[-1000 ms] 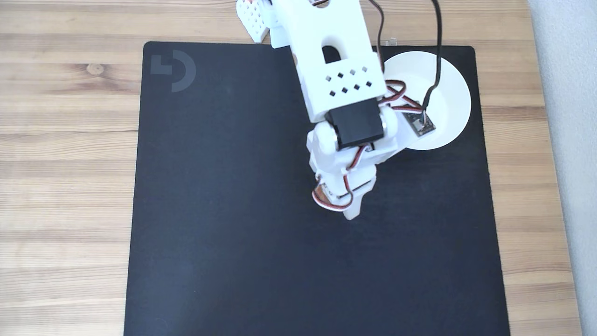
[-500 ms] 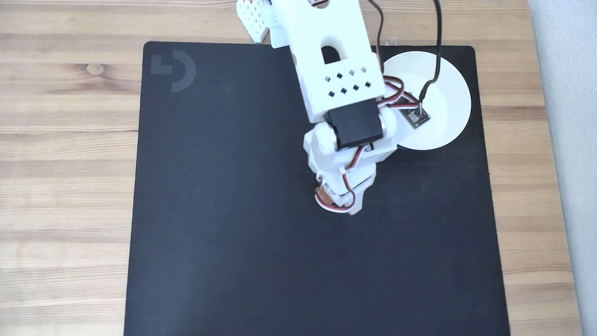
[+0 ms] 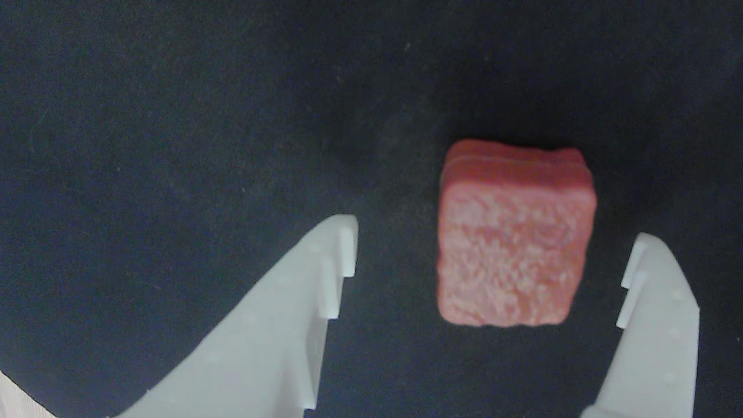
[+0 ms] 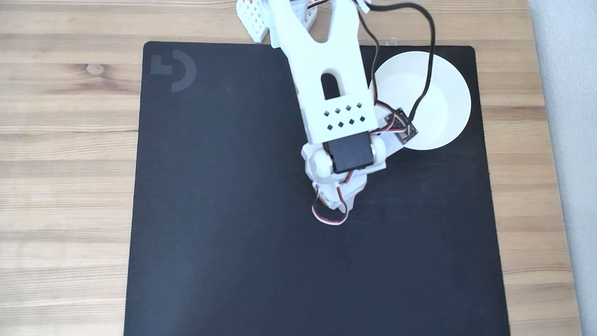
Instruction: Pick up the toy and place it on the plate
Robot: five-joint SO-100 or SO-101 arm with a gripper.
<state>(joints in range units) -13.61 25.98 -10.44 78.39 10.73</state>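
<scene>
In the wrist view the toy (image 3: 515, 232), a rough reddish-brown block with rounded corners, lies flat on the black mat. My gripper (image 3: 490, 247) is open around it, one white finger (image 3: 325, 273) on the left and the other finger (image 3: 644, 278) on the right. The toy sits nearer the right finger, with a gap on both sides. In the fixed view my white arm (image 4: 336, 93) reaches down over the mat's middle and hides the toy. The white plate (image 4: 440, 93) rests at the mat's upper right, partly behind the arm and its cables.
A large black mat (image 4: 224, 242) with a grey logo (image 4: 173, 70) covers the wooden table (image 4: 65, 163). A grey strip (image 4: 571, 140) runs along the right edge. Red and black cables (image 4: 422, 60) hang from the arm above the plate.
The arm has stretched forward and dropped, so the wrist now points more steeply down. The gripper has shifted slightly left and closed in over the toy's spot. The plate has not moved.
</scene>
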